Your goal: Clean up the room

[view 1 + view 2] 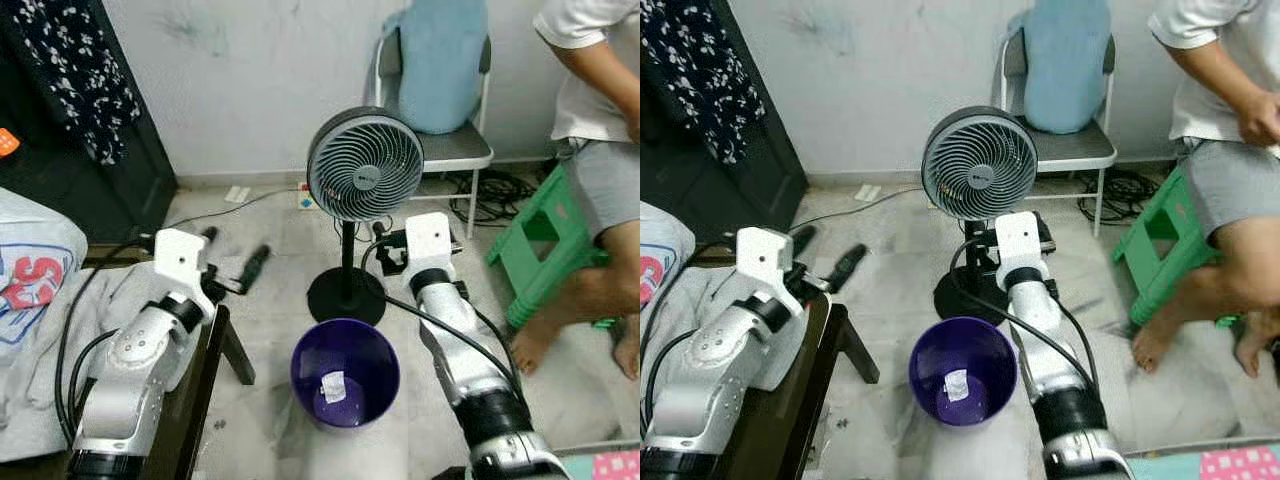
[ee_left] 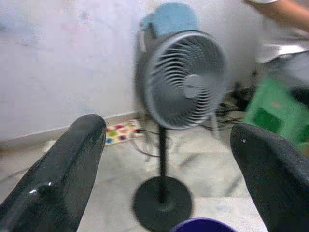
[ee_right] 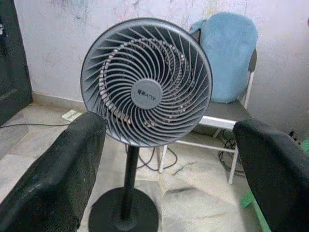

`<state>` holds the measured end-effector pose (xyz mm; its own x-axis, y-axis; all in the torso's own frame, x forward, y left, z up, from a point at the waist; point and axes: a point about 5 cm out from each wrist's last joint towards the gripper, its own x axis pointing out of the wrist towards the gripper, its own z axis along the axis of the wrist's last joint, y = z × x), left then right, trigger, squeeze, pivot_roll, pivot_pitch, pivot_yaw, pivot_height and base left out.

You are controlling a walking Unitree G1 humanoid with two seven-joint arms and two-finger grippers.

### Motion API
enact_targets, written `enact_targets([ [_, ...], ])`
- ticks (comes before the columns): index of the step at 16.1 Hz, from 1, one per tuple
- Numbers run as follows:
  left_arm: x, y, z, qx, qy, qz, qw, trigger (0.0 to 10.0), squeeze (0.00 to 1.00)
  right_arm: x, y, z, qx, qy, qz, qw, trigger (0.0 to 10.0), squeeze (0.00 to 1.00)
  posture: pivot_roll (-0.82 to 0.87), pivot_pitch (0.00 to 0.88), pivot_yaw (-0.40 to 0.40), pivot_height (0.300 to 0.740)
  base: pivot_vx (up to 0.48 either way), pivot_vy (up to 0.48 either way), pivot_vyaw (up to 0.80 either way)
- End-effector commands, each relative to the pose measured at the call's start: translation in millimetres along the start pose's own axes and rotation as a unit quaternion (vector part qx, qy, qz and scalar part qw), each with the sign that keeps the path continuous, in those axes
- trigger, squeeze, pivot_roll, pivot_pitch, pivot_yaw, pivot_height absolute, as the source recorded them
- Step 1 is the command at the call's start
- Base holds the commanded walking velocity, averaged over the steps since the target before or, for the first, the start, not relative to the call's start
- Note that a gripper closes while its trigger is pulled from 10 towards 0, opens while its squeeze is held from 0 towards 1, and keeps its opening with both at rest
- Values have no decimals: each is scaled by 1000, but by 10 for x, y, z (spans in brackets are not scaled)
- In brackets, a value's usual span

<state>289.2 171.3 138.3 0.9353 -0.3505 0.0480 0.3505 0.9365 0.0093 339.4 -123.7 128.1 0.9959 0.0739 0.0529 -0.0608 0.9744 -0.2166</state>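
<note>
Both arms are raised out in front of the robot. The left claw (image 1: 232, 268) hangs over the floor just past the edge of a dark tabletop (image 1: 195, 400), its two black fingers (image 2: 58, 183) spread wide apart with nothing between them. The right claw (image 3: 169, 179) is just as wide open and also empty, sitting right by the pole of the standing fan (image 1: 364, 165), which is straight ahead of it and pretty close.

The purple bin (image 1: 345, 372) stands on the floor between the two arms, below and a bit nearer the robot than both claws, just in front of the fan's round black base. There's a small scrap of white paper (image 1: 332, 387) lying at the bottom of it.

Off to the outer side of the left claw, some grey and white clothes (image 1: 30, 300) are piled up on the tabletop. Beyond the fan there's a folding chair (image 1: 455, 150) with a light blue cloth (image 1: 438, 60) draped over its back. On the far side of the right claw, a person (image 1: 595, 150) sits on a green plastic stool (image 1: 540, 245), bare feet on the floor. Cables run along the wall behind the fan.
</note>
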Motion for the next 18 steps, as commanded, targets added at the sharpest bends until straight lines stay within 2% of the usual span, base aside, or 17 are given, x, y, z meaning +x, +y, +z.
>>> enact_targets([
  [1, 3, 103, -43, 13, 4, 42, 999, 10000, 0, -16, -70, 87, 1, -17, -10, 1000, 10000, 1000, -125, 0, 37, 740, 0, 0, 0],
  [3, 1, 214, -107, 26, 9, 94, 995, 10000, 0, -91, -168, 140, 3, -34, -23, 999, 10000, 1000, -140, 0, 32, 740, 0, 0, 0],
  [4, -10, 265, -129, 23, 7, 110, 994, 10000, 0, -158, -191, 139, -2, -38, -20, 999, 10000, 157, -144, 0, 27, 740, 0, 0, 0],
  [5, -14, 298, -142, 20, 3, 119, 993, 10000, 0, -224, -209, 127, -11, -36, -16, 999, 10000, 0, -143, 0, 22, 740, 0, 0, 0],
  [8, -56, 323, -180, 16, 0, 122, 992, 10000, 0, -354, -259, 77, -15, -26, -13, 999, 10000, 0, -141, 0, 20, 740, 0, 0, 0],
  [11, -29, 254, -160, 10, -12, 104, 994, 10000, 0, -355, -242, 106, -35, -36, -8, 999, 10000, 0, -143, 0, 37, 740, 0, 0, 0],
  [14, 39, 246, 42, 13, -51, 106, 993, 10000, 0, -338, -173, 158, -32, -40, 3, 999, 10000, 0, -131, 0, 16, 740, 0, 0, 717],
  [16, 6, 237, 60, 8, -55, 113, 992, 10000, 0, -353, -138, 197, -35, -48, 15, 998, 10000, 0, -128, 0, 2, 740, 0, 0, 800],
  [18, -59, 202, -2, 3, -49, 118, 992, 10000, 0, -395, -106, 168, -19, -34, 26, 999, 10000, 0, -134, 0, -6, 740, 0, 0, 800],
])
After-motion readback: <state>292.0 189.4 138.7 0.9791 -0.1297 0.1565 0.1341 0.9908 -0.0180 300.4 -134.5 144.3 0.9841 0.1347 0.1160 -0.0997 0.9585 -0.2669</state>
